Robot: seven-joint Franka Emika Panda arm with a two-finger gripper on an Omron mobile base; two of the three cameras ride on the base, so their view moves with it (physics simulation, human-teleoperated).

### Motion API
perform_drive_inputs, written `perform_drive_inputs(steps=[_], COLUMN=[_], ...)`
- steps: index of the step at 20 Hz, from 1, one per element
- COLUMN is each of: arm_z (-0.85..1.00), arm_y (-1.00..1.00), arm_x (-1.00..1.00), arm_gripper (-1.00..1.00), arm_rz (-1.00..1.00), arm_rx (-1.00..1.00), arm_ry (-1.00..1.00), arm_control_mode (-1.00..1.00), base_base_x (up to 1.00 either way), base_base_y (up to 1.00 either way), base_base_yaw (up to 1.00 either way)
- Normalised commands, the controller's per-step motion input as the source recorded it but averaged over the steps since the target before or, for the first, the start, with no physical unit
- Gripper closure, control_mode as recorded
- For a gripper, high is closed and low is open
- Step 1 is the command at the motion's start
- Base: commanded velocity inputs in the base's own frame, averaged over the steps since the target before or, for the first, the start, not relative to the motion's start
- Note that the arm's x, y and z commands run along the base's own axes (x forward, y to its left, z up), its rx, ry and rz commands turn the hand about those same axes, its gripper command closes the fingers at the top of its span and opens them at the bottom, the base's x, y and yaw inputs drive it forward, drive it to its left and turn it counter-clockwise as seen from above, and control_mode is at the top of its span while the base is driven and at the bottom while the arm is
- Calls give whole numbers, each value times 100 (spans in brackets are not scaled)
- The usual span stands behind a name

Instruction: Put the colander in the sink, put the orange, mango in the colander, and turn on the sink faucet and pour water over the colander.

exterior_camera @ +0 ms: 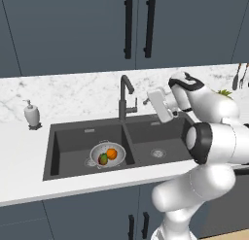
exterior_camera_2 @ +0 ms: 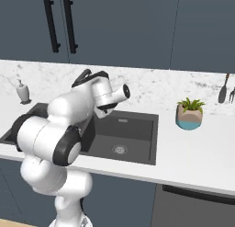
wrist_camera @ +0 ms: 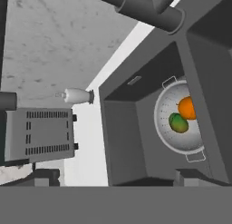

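- The sink (wrist_camera: 122, 128) shows a dark basin holding the colander (wrist_camera: 168, 132).
- Inside the colander, the orange (wrist_camera: 187, 108) touches the mango (wrist_camera: 178, 123).
- Beside the sink: a white soap dispenser (wrist_camera: 77, 96), then a grey toaster (wrist_camera: 40, 135).
- The sink faucet (wrist_camera: 140, 7) crosses above.

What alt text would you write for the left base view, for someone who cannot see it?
A white robot arm reaches its open gripper toward a dark faucet behind a double sink. In the left basin, a colander holds an orange and a mango; a soap dispenser stands at left.
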Motion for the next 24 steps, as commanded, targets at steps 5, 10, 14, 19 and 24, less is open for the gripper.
perform_drive_inputs(steps=[5,10,14,19,24], arm_z=[0,0,0,0,0], arm_y=[3,13,22,36,34], arm_x=[49,37,26,1,6], arm_gripper=[-100,-100,-100,-100,-100], arm_rz=[12,9,2,0,-2], arm_rx=[8,6,3,0,0], arm_ry=[-3,-2,0,-4,-4], arm_control_mode=[-100,-100,-100,-100,-100], base_base_x=[0,0,0,0,0], base_base_y=[0,0,0,0,0], base_base_yaw=[0,0,0,0,0])
